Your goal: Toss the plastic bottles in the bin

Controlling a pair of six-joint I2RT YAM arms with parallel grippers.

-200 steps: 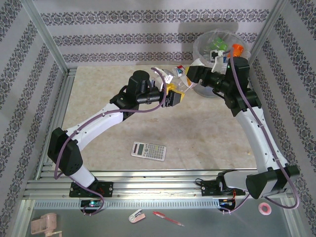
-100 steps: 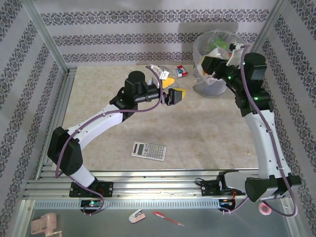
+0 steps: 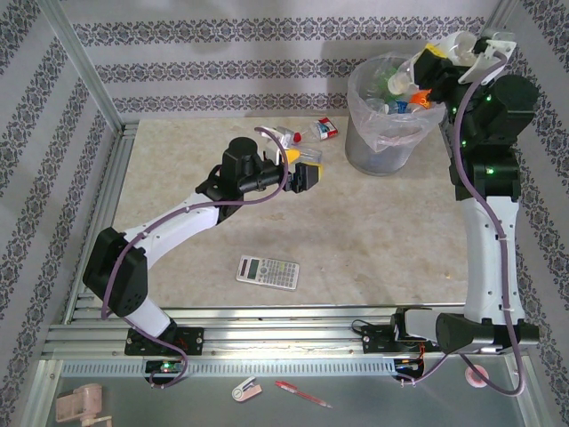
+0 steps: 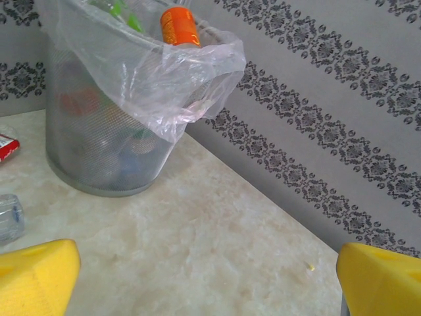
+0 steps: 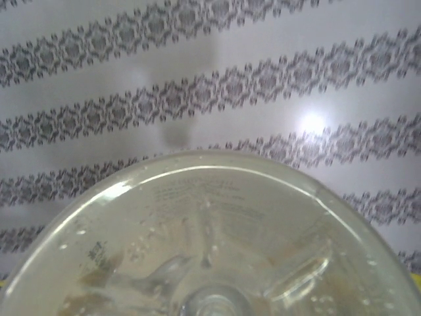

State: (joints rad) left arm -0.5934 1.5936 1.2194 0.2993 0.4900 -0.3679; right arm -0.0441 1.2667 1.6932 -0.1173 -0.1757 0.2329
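Though well apart from bin, calculator near front edge of table.

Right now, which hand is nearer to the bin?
The right hand, holding a clear bottle at the right rim of the bin. The left hand hangs open over the table, to its left.

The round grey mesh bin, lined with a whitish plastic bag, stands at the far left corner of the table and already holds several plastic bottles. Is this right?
Not quite. The round grey mesh bin stands at the far right corner of the table, not the far left; the top external view shows this. It does already hold several plastic bottles.
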